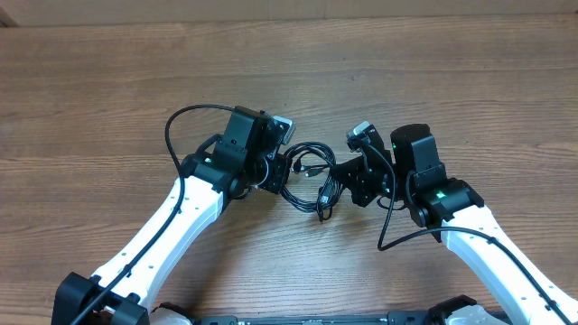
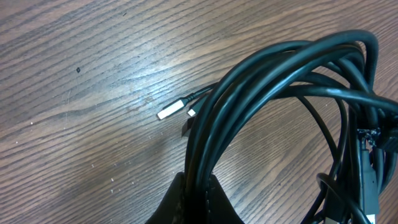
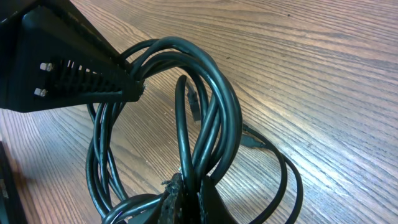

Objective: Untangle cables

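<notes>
You are seeing the left claw (image 2: 196, 190) and right claw (image 3: 186, 198) each clamping glossy, looping black cables (image 1: 308, 179) (smooth, rubbery) over the grainy wooden table (image 1: 289, 72).

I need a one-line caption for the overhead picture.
Left gripper and right gripper each hold one side of a tangled bundle of black cables at a wooden table.
</notes>
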Controlling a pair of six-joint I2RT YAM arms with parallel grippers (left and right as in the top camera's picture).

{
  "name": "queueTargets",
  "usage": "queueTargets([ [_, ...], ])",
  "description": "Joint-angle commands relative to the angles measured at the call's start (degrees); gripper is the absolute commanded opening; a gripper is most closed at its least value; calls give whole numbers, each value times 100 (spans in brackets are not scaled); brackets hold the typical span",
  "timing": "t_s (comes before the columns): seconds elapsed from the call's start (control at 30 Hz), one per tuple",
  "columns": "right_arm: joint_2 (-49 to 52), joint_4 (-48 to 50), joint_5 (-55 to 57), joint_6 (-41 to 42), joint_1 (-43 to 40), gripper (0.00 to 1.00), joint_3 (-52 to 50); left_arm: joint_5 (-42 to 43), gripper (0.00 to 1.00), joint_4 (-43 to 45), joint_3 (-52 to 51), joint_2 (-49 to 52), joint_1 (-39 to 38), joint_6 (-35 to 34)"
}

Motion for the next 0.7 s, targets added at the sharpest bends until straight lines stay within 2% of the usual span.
queueTargets([
  [0.0, -2, 79, 116, 2, 15, 4, 153, -164, 4, -35, 55, -83, -4, -35],
  [0.13, -2, 129, 162, 70, 15, 4, 153, -260, 4, -116, 52, -81, -7, -22],
  [0.43, -2, 234, 1283, 1117, 15, 4, 153, -726, 4, -455, 50, -79, -4, -39],
  [0.67, -2, 177, 1362, 1167, 15, 4, 153, -719, 4, -387, 50, -79, -4, -170],
])
